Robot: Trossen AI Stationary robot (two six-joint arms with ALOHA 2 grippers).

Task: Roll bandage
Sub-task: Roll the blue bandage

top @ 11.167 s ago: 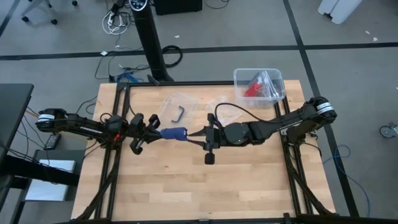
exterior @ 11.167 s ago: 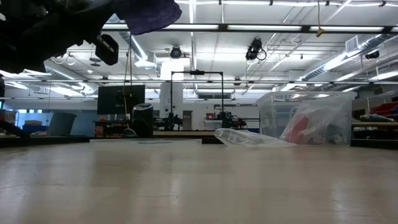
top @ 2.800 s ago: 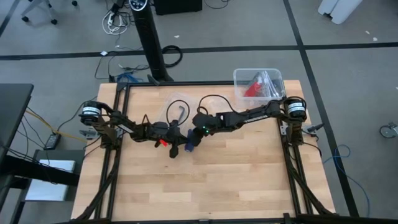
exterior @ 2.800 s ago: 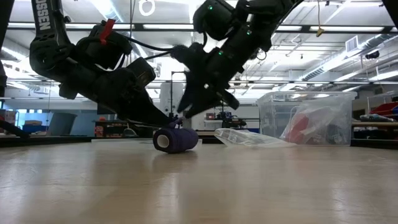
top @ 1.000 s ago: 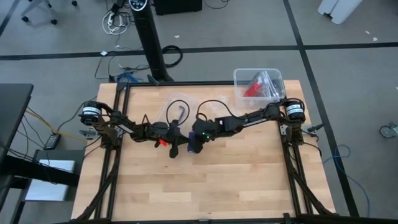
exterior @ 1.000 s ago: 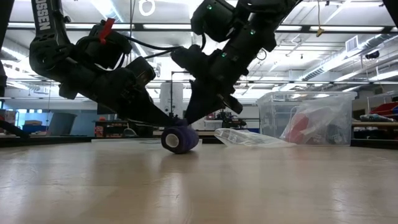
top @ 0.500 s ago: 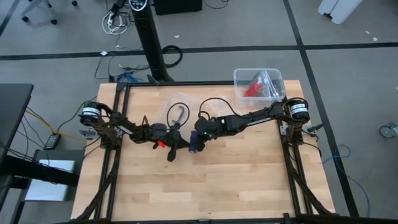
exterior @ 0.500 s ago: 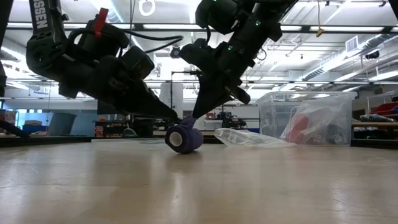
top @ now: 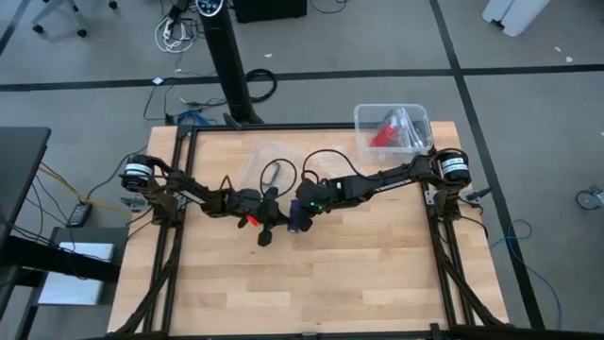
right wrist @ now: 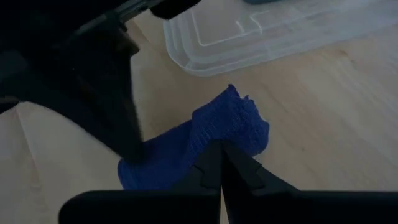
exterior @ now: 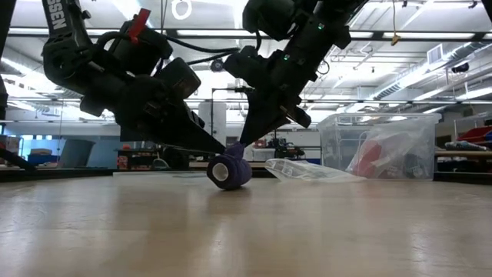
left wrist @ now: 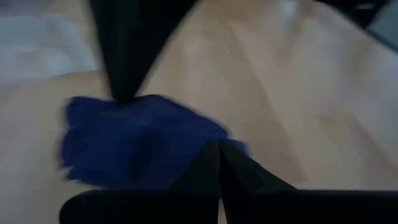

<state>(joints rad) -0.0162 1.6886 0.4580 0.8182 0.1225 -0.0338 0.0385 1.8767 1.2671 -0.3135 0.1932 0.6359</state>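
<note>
The bandage is a small dark-blue roll lying on its side on the table's middle; the low view shows its open end. My left gripper reaches in from the table's left, shut, its tips at the roll's left side. My right gripper slants down from the right, shut, its tips on the roll's top. In the left wrist view the roll lies just beyond my shut fingers; in the right wrist view the roll does the same. My left gripper meets the roll's upper left side with its shut fingertips, coming nearly level from the table's left. The roll rests on the table. My right gripper sets its shut fingertips on the roll's top, where a bit of fabric stands up, slanting down from the right. Whether that fabric is pinched, I cannot tell.
A clear tub with a red item stands at the far right corner. Clear plastic bags lie behind the roll, also in the low view. Bare wood stretches toward the near edge.
My left gripper's wrist has turned and come down a long way while its tips stay at the roll. The roll has come down from the air, slightly toward the table's right, now lying on the table under my right gripper's tips.
</note>
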